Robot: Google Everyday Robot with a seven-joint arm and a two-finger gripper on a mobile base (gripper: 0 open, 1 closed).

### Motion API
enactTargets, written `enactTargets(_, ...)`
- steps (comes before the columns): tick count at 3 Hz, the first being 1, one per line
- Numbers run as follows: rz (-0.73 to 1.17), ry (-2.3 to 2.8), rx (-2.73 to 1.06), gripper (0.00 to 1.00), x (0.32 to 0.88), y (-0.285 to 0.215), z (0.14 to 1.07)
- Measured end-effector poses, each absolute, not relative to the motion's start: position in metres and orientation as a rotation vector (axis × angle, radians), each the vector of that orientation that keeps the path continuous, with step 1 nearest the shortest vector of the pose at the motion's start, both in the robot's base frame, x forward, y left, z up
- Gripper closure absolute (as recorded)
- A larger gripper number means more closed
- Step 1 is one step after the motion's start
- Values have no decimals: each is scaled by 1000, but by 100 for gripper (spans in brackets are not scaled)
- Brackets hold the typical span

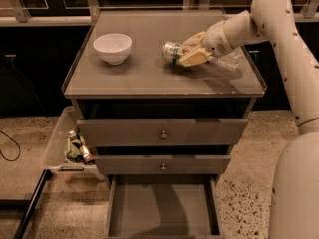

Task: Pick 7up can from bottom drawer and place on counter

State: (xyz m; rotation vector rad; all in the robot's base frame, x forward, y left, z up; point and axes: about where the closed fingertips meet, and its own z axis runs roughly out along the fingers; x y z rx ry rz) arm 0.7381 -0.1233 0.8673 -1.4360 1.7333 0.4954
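— Camera view first: where do we find the gripper (192,55)?
— Over the tabletop (149,78), right of centre, clamped on the 7up can (172,52), which lies tilted on its side.
— And the bottom drawer (162,210)?
— We see it pulled open below. A white bowl (112,48) stands on the tabletop's left, well apart from the can.

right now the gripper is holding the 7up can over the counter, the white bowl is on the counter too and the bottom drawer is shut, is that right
Not quite: the bottom drawer is pulled open, not shut, and it looks empty in the camera view. The rest holds: the gripper holds the 7up can over the counter, and the white bowl sits on the counter too.
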Motion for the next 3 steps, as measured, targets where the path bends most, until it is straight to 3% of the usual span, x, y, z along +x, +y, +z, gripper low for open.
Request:
enactTargets(1,477,1780,-1467,100,741,-124,857)
enactTargets(2,477,1782,-1470,84,742,-124,856)
enactTargets(3,477,1782,-1470,59,742,-124,856)
